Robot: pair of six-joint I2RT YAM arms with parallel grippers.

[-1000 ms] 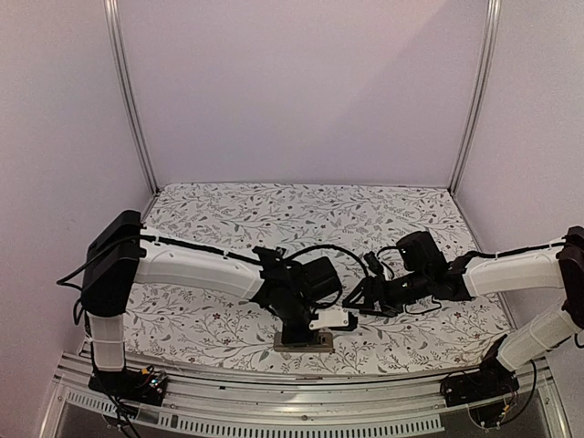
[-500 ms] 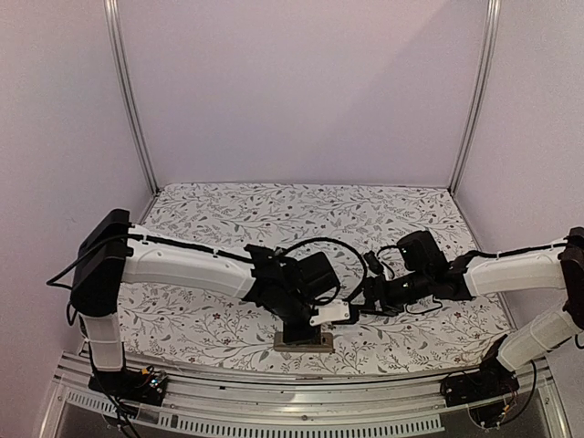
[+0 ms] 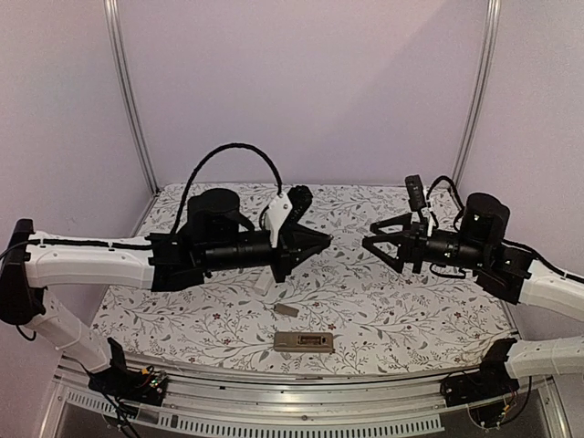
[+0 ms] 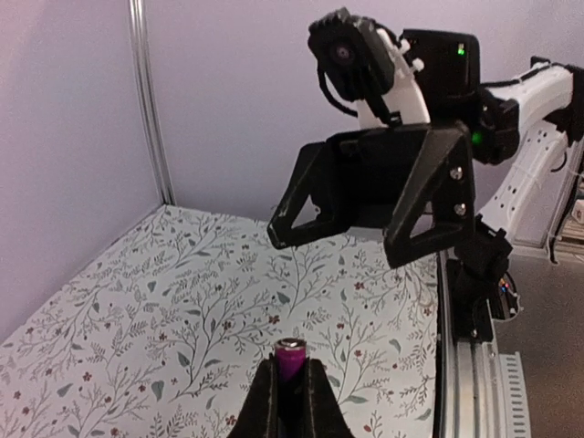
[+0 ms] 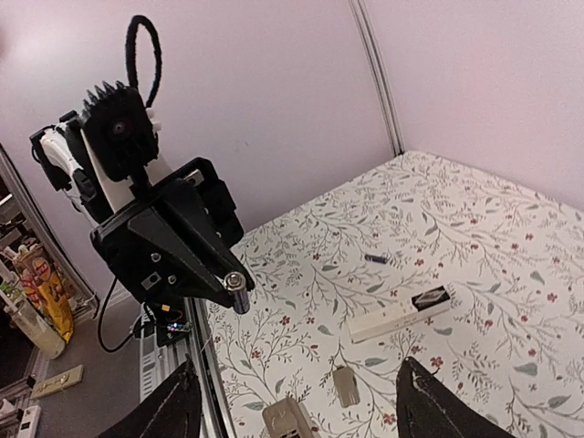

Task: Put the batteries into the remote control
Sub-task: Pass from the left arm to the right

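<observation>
Left arm (image 3: 91,265) lifted, battery (image 4: 292,359) between jaws

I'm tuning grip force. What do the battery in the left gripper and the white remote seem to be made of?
The battery in the left gripper looks like a metal cell in a smooth purple sleeve, judging by its bare, shiny silver end cap. The white remote looks like matte moulded plastic, with even colour and no glare, though the view leaves this uncertain.

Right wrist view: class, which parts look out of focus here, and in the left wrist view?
Right wrist view: the near fingers are blurred dark shapes, while the remote control looks fairly sharp. Left wrist view: the close-up battery is soft and tinted purple.
</observation>
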